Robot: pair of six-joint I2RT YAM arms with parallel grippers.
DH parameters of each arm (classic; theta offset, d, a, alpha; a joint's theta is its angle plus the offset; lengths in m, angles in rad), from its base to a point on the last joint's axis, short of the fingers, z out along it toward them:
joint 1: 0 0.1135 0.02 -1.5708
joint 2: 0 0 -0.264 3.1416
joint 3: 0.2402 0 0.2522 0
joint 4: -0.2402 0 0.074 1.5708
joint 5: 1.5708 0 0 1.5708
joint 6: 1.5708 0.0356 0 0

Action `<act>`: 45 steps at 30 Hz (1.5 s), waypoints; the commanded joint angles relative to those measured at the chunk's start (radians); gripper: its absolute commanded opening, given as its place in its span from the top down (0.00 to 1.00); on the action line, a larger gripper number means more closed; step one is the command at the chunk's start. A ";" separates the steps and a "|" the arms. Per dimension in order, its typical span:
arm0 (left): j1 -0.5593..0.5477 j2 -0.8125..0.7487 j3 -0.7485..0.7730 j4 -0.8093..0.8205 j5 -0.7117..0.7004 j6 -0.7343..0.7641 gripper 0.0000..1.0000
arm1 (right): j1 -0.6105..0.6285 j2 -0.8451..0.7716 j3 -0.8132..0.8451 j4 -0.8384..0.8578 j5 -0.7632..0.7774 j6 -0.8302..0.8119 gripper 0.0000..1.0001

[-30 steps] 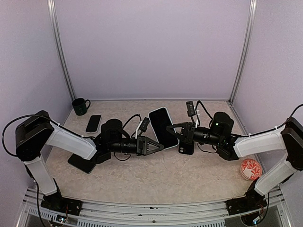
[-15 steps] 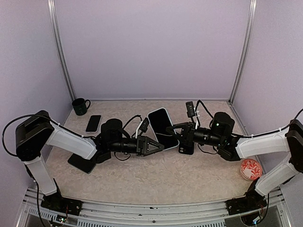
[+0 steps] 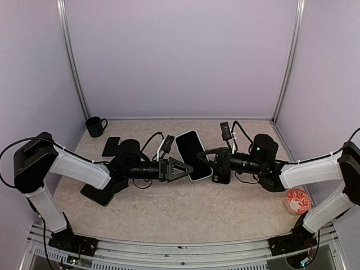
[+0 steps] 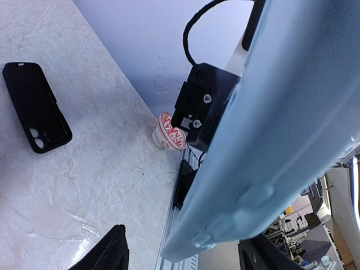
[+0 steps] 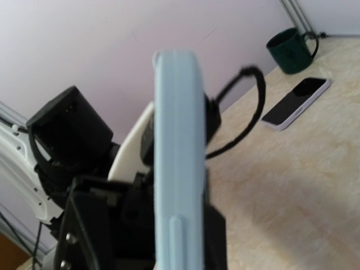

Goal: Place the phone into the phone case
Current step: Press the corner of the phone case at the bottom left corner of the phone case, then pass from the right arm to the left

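right gripper (image 3: 207, 159) clamped on phone (image 3: 190, 149) | left gripper (image 3: 187, 169) fingers spread apart | we only get cropped phone up close

Phone (image 3: 190, 153) in pale-blue case (image 4: 292, 112), tilted, aloft

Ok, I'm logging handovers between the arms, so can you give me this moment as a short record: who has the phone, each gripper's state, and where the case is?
phone: in a light blue case, dark screen, held up off the table between the two arms
right gripper: shut on the phone's edge
left gripper: open, fingers apart with the phone's edge between them
phone case: light blue, on the phone, held up off the table
task state: phone in the case
nearby: second phone, green mug
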 commanded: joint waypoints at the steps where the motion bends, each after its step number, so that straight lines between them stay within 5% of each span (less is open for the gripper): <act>1: 0.018 -0.031 -0.011 -0.022 -0.047 0.041 0.34 | 0.005 0.026 0.021 0.115 -0.054 0.072 1.00; 11: 0.034 -0.027 0.004 -0.027 -0.054 0.051 0.46 | 0.007 0.050 0.014 0.146 -0.077 0.105 1.00; 25: 0.035 -0.011 -0.001 0.040 -0.026 0.012 0.87 | 0.018 0.073 0.017 0.085 -0.052 0.057 1.00; 27: 0.035 -0.014 0.007 0.008 -0.036 0.020 0.86 | 0.019 0.070 0.019 0.066 -0.043 0.043 1.00; 34: 0.037 -0.033 0.042 -0.157 -0.117 0.078 0.42 | 0.031 0.056 0.037 -0.032 0.004 -0.010 1.00; 39: 0.040 -0.048 0.088 -0.302 -0.182 0.146 0.37 | 0.041 0.058 0.049 -0.066 0.017 -0.032 1.00; 45: 0.048 -0.059 0.069 -0.253 -0.173 0.138 0.34 | 0.041 0.066 0.051 -0.061 0.009 -0.018 1.00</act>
